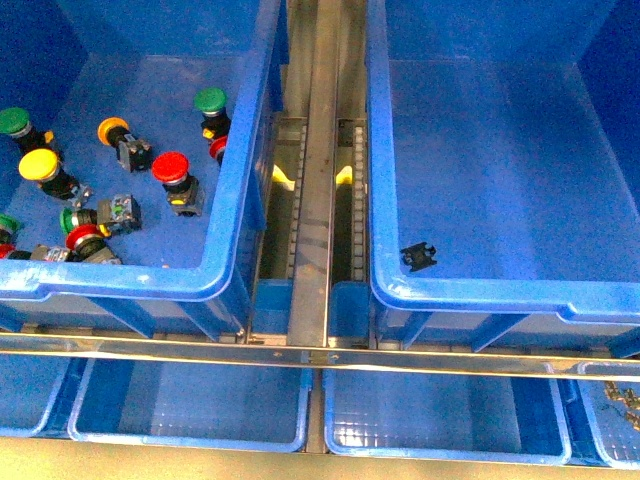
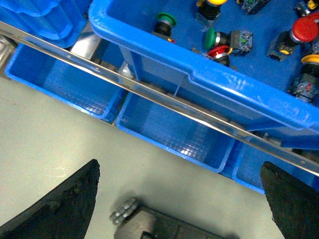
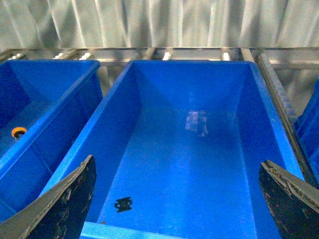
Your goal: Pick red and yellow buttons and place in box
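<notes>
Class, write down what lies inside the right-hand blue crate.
Only a small black part on the floor of the crate; nothing else shows. Its near rim hides some floor.

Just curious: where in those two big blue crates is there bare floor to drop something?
The right crate is almost all bare floor; only a small black clip lies near its front-left corner. The left crate is crowded: buttons cover its near and left floor, leaving bare room mainly along its far wall.
</notes>
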Robot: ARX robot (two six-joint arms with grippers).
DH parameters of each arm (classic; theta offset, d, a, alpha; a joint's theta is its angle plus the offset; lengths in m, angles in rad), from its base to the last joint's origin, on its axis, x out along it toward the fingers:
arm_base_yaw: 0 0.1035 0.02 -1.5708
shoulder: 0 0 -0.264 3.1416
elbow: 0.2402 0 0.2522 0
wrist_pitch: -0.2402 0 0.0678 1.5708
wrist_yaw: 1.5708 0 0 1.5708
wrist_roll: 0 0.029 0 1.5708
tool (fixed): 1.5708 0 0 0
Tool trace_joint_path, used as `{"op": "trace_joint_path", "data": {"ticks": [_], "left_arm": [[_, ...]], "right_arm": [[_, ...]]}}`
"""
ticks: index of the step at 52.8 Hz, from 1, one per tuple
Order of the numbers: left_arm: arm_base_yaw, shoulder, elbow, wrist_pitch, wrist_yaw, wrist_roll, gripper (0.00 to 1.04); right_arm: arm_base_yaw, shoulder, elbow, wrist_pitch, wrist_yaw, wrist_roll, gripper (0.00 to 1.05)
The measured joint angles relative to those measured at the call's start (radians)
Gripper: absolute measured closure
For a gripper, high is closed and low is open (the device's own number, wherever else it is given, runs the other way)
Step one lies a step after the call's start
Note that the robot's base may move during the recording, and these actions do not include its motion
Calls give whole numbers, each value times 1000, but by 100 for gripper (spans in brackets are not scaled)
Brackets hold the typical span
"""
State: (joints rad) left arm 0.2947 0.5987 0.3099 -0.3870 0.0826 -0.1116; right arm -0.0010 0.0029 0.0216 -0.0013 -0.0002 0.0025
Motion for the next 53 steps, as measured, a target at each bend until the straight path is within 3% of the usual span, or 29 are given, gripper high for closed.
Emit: {"op": "trace_joint_path", "data": {"ticks": [3,7,17,35,53], "left_arm": [[56,105,46,72,66,55,8],[68,233,111,150,121,135,8],[-16,556,295,225,199,316,8],[-216,933,504,308,169,492,8],[-267,1207,639,378,157,510,8]], "right_arm": [[0,0,0,0,0,0,7],[0,0,0,0,0,0,7],[0,0,0,0,0,0,7],[0,0,0,0,0,0,7],[0,0,0,0,0,0,7]]}}
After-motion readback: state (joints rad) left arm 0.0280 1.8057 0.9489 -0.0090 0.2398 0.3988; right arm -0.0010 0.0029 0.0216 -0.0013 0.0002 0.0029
